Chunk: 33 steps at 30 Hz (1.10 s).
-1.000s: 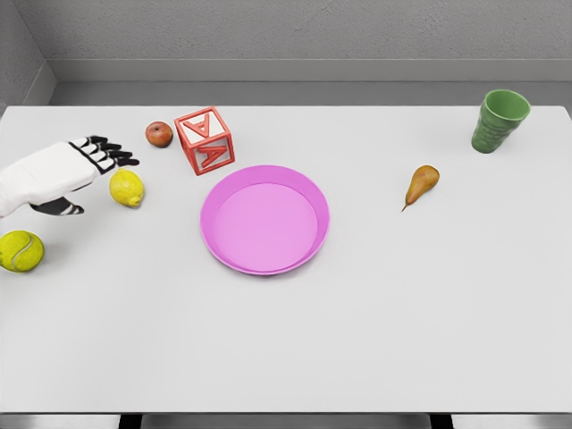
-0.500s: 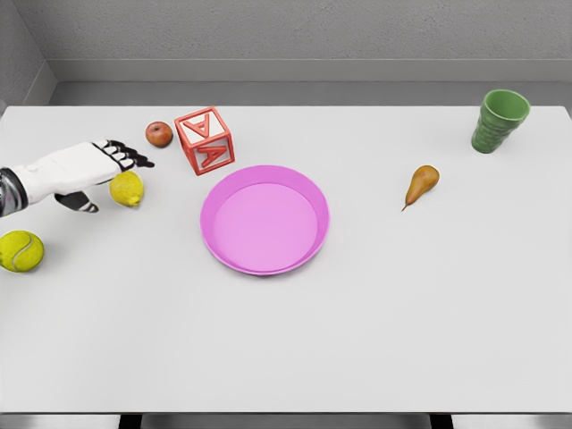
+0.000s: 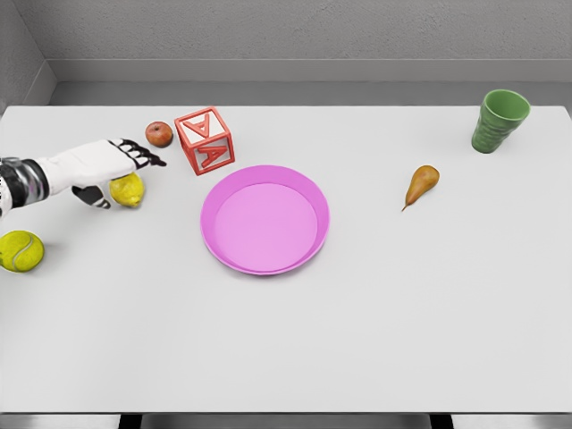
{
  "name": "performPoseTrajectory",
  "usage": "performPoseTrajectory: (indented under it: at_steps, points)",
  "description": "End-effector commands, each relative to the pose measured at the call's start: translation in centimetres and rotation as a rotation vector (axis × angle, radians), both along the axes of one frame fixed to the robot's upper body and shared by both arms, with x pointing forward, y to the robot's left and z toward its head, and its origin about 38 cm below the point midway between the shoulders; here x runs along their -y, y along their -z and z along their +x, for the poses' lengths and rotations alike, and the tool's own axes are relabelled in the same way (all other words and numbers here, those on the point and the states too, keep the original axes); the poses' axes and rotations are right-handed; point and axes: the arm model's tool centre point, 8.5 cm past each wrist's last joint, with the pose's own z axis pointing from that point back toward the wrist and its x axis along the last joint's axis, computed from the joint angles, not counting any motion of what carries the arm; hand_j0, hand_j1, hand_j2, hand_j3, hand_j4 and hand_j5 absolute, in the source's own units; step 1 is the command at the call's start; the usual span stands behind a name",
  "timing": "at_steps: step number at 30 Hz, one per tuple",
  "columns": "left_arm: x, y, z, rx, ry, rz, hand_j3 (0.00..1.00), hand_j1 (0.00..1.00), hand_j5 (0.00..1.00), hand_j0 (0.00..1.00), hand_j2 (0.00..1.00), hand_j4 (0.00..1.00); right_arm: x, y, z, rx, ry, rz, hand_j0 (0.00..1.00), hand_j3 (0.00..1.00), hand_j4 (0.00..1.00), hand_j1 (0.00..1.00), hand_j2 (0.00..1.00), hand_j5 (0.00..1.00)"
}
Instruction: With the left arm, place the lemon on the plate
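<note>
Left hand (image 3: 105, 165) reaching in from the left edge, palm over the lemon (image 3: 128, 190), fingers (image 3: 143, 156) extended and spread past the fruit's far side, thumb hanging low at its near-left side. Nothing gripped yet — open, wide, poised above and partly covering the fruit. Right arm nowhere in view.

Lemon sitting on the white table (image 3: 375, 313), left of the pink plate (image 3: 264, 219) and clearly apart from it. Just behind, a small red apple (image 3: 159, 134) and a red letter block (image 3: 205, 140); nearer the left edge, a yellow-green tennis ball (image 3: 21, 251). Far off on the right, a pear (image 3: 421, 185) and a green cup (image 3: 499, 121), neither of them in the way.

Probably light and firm, with a waxy, slightly dimpled skin — not fragile, but rounded and liable to roll or squirt out under a pinch near either tapered end. Best taken across the fat middle, fingers wrapping the far side and thumb opposing on the near side, so the widest girth sits in the palm. Moderate squeeze likely enough; too little and a smooth oval slips sideways.

Short carry to the right toward the plate, raised rim to be cleared on the way in. Gentle release low over the centre, since a round fruit could roll on the flat floor of the plate.
</note>
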Motion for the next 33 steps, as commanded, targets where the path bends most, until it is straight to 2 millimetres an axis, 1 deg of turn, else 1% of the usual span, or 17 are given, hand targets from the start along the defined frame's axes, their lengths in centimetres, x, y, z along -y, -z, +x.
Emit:
performPoseTrajectory:
  at_steps: [1,4,6,7,8,10,11,12,13,17,18,20,21,22,23,28,33]
  points:
    - [0.3,0.5,0.0,-0.012,0.003,-0.003,1.0,1.0,1.0,1.0,1.0,1.0,0.0,0.0,0.0,0.0,0.002,0.0,1.0,1.0,1.0,1.0,1.0,1.0]
    - [0.6,0.9,-0.1,-0.023,0.016,0.013,1.0,1.0,1.0,1.0,1.0,1.0,0.0,0.0,0.0,0.0,0.0,0.0,1.0,1.0,1.0,1.0,1.0,1.0]
    - [0.6,0.7,0.0,-0.018,0.016,0.022,1.0,1.0,1.0,1.0,1.0,1.0,0.0,0.0,0.0,0.0,0.0,0.0,1.0,1.0,1.0,1.0,1.0,1.0]
    - [0.5,0.7,0.0,-0.013,0.017,0.043,0.98,0.98,0.98,0.98,0.98,0.98,0.0,0.0,0.0,0.0,0.0,0.0,1.0,1.0,1.0,1.0,1.0,1.0]
    - [0.4,0.6,0.1,-0.009,0.017,0.058,0.94,0.94,0.94,0.94,0.94,0.94,0.0,0.0,0.0,0.0,0.0,0.0,1.0,1.0,1.0,1.0,1.0,1.0]
    - [0.1,0.6,0.1,-0.008,0.014,0.068,0.94,0.94,0.94,0.94,0.94,0.94,0.0,0.0,0.0,0.0,0.0,0.0,1.0,1.0,1.0,1.0,1.0,1.0]
    - [0.0,0.6,0.1,-0.007,0.014,0.078,0.91,0.91,0.91,0.91,0.91,0.91,0.0,0.0,0.0,0.0,0.0,0.0,1.0,1.0,1.0,1.0,1.0,1.0]
    - [0.0,0.6,0.1,-0.007,0.014,0.078,0.81,0.81,0.81,0.81,0.81,0.81,0.0,0.0,0.0,0.0,0.0,0.0,1.0,1.0,1.0,1.0,1.0,1.0]
    - [0.0,0.5,0.1,-0.006,0.013,0.08,0.76,0.76,0.76,0.76,0.76,0.76,0.0,0.0,0.0,0.0,0.0,0.0,1.0,1.0,1.0,1.0,1.0,1.0]
    - [0.1,0.2,0.2,0.001,0.014,0.08,0.75,0.75,0.75,0.75,0.75,0.75,0.0,0.0,0.0,0.0,0.0,0.0,1.0,1.0,1.0,1.0,1.0,1.0]
    - [0.0,0.3,0.2,0.0,0.014,0.089,0.71,0.71,0.71,0.71,0.71,0.71,0.0,0.0,0.0,0.0,0.0,0.0,1.0,1.0,1.0,1.0,1.0,1.0]
    - [0.0,0.4,0.2,-0.003,0.014,0.098,0.66,0.66,0.66,0.66,0.66,0.66,0.0,0.0,0.0,0.0,0.002,0.0,1.0,1.0,1.0,1.0,1.0,1.0]
    - [0.1,0.4,0.2,-0.004,0.017,0.099,0.62,0.62,0.62,0.62,0.62,0.62,0.0,0.0,0.0,0.0,0.0,0.0,1.0,1.0,1.0,1.0,1.0,1.0]
    - [0.2,0.7,0.1,-0.01,0.022,0.103,0.6,0.6,0.6,0.6,0.6,0.6,0.0,0.0,0.0,0.0,0.002,0.0,1.0,1.0,1.0,1.0,1.0,1.0]
    - [0.2,0.7,0.1,-0.011,0.022,0.104,0.55,0.55,0.55,0.55,0.55,0.55,0.0,0.0,0.0,0.0,0.0,0.0,1.0,1.0,1.0,1.0,1.0,1.0]
    - [0.1,0.5,0.2,-0.008,0.019,0.096,0.51,0.51,0.51,0.51,0.51,0.51,0.0,0.0,0.0,0.0,0.0,0.0,1.0,1.0,1.0,1.0,1.0,1.0]
    - [0.1,-0.4,0.4,0.011,0.016,0.078,0.51,0.51,0.51,0.51,0.51,0.51,0.0,0.0,0.0,0.0,0.0,0.0,1.0,1.0,1.0,1.0,1.0,1.0]
